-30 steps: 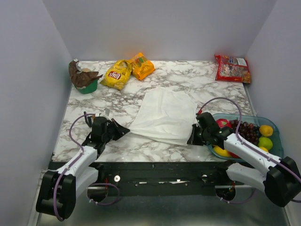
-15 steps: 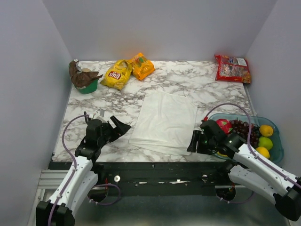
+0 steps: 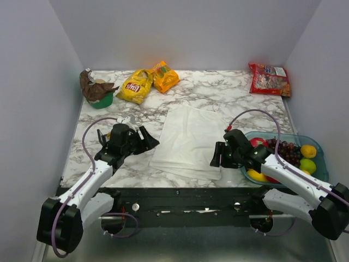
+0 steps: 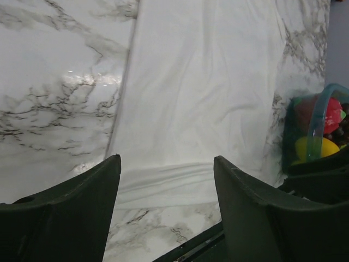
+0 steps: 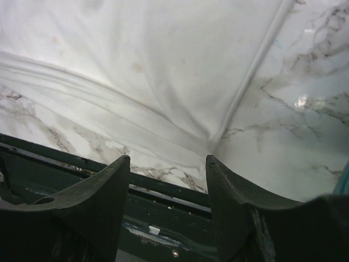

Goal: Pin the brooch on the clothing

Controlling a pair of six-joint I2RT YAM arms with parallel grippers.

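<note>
The clothing [image 3: 191, 139] is a white folded garment lying flat in the middle of the marble table. My left gripper [image 3: 148, 139] stands open just off its left edge, with nothing between the fingers. In the left wrist view the gripper [image 4: 166, 161] faces across the clothing [image 4: 202, 98]. My right gripper [image 3: 216, 156] is open at the garment's near right corner, also empty. The right wrist view has the gripper [image 5: 167, 158] over the table's front edge, with the clothing [image 5: 152, 60] beyond it. No brooch shows in any view.
A blue bin [image 3: 322, 164] holding fruit sits at the right, under my right arm, and is seen from the left wrist as the bin [image 4: 315, 136]. Along the back are yellow [image 3: 134, 85] and orange [image 3: 165, 76] snack bags, a red bag [image 3: 269, 79] and a green cup [image 3: 100, 98].
Both grippers opened and let go of the garment's near corners, and the cloth settled flat. Both arms drew back, then came toward the cloth again.
</note>
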